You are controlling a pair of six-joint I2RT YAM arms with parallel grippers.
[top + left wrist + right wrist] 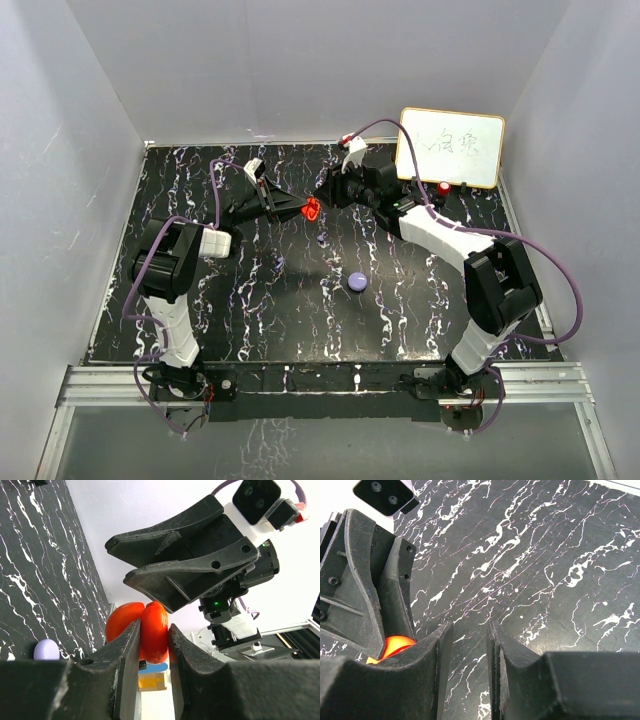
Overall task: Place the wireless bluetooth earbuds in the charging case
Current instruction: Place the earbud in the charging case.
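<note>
Over the tabletop's (pixel 250 300) far half, our left end effector (pixel 154 630) pinches the red charging case (pixel 122 620), our right end effector (pixel 468 627) slightly spread.

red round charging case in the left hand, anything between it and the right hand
Nothing visible does. The glossy red round plastic charging case is clamped in the left hand, and the right hand sits close beside it, with no object between them.
</note>
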